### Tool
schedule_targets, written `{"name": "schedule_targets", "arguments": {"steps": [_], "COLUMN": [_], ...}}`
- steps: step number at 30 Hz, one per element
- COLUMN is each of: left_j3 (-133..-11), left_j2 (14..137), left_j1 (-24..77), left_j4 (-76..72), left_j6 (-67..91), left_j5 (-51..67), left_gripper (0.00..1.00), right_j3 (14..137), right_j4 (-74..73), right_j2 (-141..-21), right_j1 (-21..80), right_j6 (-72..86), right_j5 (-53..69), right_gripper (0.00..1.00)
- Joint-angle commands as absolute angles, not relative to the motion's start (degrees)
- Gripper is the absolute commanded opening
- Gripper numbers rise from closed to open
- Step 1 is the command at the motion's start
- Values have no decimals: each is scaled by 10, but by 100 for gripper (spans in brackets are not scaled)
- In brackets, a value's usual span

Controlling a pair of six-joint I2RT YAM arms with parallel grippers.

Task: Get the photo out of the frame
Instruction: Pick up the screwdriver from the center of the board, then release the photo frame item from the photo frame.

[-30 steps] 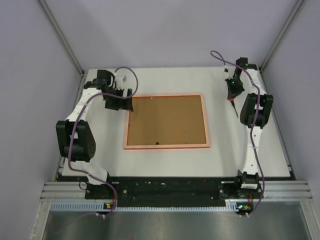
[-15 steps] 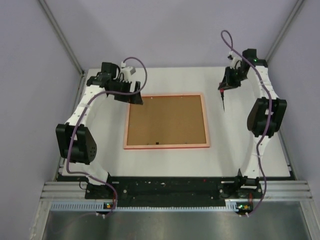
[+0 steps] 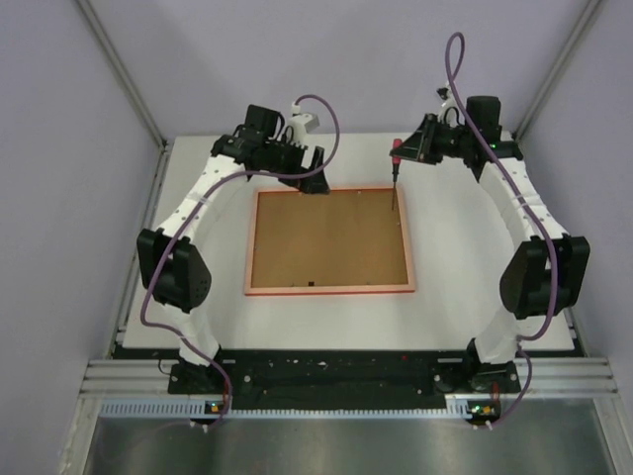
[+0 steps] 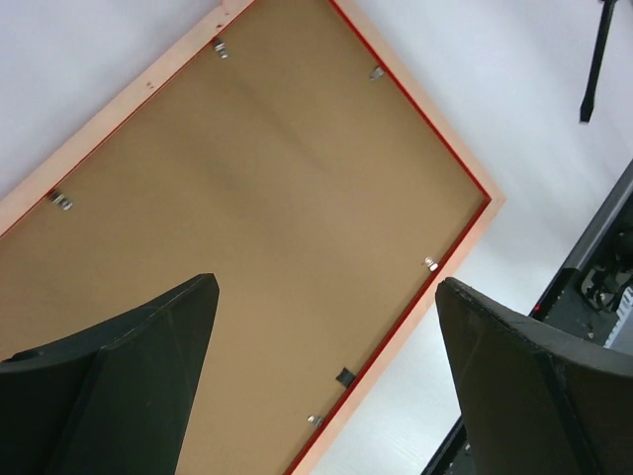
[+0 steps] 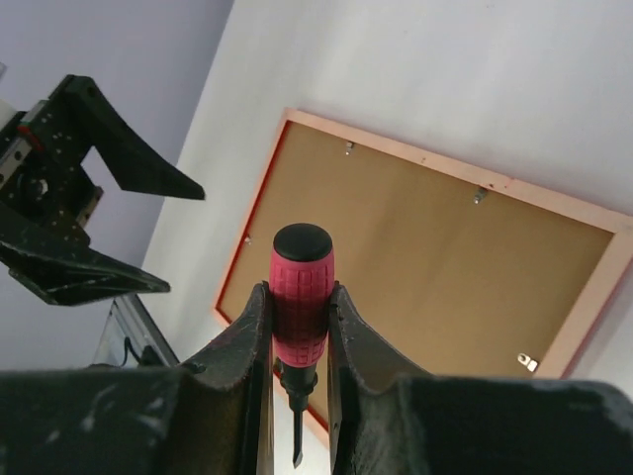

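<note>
Several small metal tabs [image 4: 431, 263] pin the plain brown backing board [image 3: 329, 237] inside the thin red rectangular frame [image 3: 329, 290], which lies face-down, so the photo is hidden, presumably under that board. Above the frame's far right corner the right gripper [image 5: 300, 332] pinches a red-handled screwdriver [image 5: 301, 282], while the left gripper [image 4: 324, 297] hangs spread wide over the middle of its far edge. Best would be sliding the blade flat under one tab, levering gently, the left steadying the rim.
</note>
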State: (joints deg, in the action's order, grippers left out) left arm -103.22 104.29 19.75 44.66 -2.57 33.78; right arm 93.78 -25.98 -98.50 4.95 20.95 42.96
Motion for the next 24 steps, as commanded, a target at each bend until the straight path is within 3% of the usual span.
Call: {"name": "schedule_targets", "arguments": {"steps": [1, 7, 24], "left_j3": [-1084, -1099, -1092], "left_j2": [1081, 1111, 1137], "left_j1": [225, 241, 275], "left_j4": [423, 385, 276], "left_j6": [-2, 49, 148], "left_j5": [381, 427, 522], "left_gripper": [98, 98, 95], "right_j3": [887, 798, 699], "right_j4": [-74, 52, 135], "right_j2": [-923, -883, -861], "right_j1": [67, 98, 119], "right_j6": [304, 345, 420], "right_j5": [437, 387, 338], "right_gripper": [0, 0, 0]}}
